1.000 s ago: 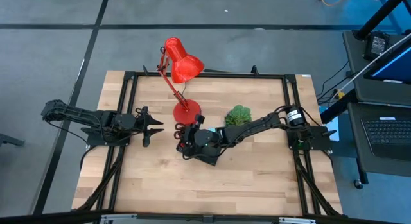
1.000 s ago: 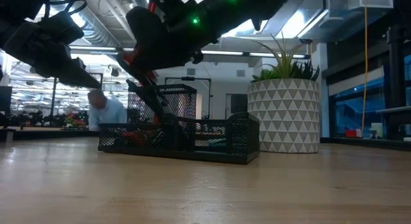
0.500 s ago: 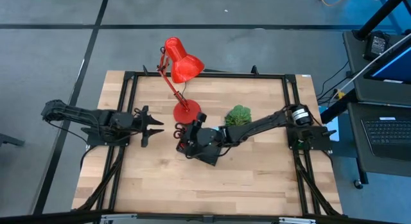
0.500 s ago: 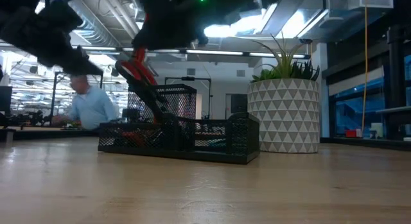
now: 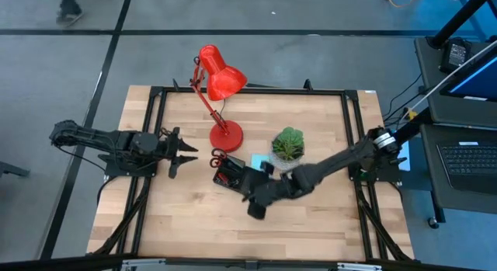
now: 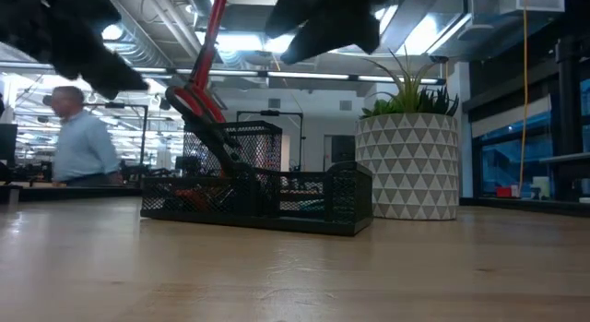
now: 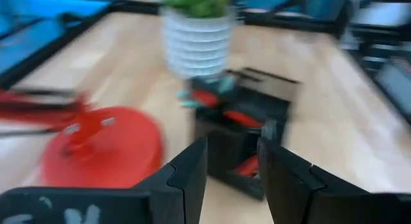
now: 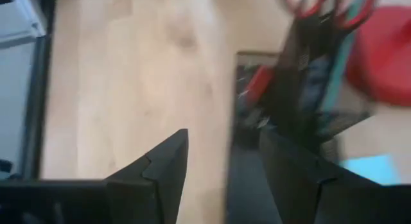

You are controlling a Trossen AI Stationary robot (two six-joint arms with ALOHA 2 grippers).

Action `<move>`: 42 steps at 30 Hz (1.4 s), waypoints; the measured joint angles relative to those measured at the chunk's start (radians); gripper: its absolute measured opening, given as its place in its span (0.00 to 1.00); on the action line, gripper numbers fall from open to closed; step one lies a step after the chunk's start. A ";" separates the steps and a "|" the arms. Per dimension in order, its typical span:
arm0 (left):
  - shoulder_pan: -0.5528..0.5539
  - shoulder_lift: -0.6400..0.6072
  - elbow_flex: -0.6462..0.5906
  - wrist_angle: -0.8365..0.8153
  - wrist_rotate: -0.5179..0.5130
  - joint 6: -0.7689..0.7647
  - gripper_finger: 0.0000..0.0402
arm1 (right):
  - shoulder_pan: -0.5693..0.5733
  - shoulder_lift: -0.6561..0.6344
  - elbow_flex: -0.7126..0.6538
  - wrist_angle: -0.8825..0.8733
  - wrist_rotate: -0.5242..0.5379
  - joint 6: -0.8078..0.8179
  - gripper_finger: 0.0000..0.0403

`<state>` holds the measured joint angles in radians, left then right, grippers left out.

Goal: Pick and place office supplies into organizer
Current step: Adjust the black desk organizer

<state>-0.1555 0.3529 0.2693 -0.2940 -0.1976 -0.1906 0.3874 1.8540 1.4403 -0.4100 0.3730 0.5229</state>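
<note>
Left fingers (image 5: 189, 154) apart, empty, parked at the worktop (image 5: 178, 224) left side; bare wood on the near half. Red lamp (image 5: 218, 81) base sits just far of the organizer (image 5: 230, 173), plant pot (image 5: 288, 145) to its right. Organizer at worktop centre holds red-handled scissors (image 8: 319, 7) upright; blue sticky pad (image 5: 257, 161) lies beside its far-right edge. My right fingers (image 5: 255, 209) apart, empty, just near-right of the organizer.

Organizer (image 5: 231, 175) hemmed in — lamp base (image 5: 226, 136) behind, plant pot (image 5: 288, 146) beside; near table (image 5: 186, 224) side open.
</note>
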 joint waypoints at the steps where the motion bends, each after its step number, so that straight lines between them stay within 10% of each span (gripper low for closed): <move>1: 0.000 0.006 -0.009 0.002 -0.044 -0.013 0.32 | 0.018 0.010 0.000 -0.003 -0.001 0.024 0.48; 20: 0.000 0.296 -0.132 0.252 -0.254 -0.106 0.32 | 0.114 0.100 -0.006 -0.480 0.080 0.542 0.48; 42: 0.000 0.487 -0.132 0.330 -0.052 -0.126 0.32 | -0.055 0.151 -0.172 -0.218 0.130 0.459 0.48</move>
<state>-0.1555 0.8398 0.1375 0.0360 -0.2498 -0.3169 0.3321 2.0052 1.2682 -0.6275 0.5034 0.9819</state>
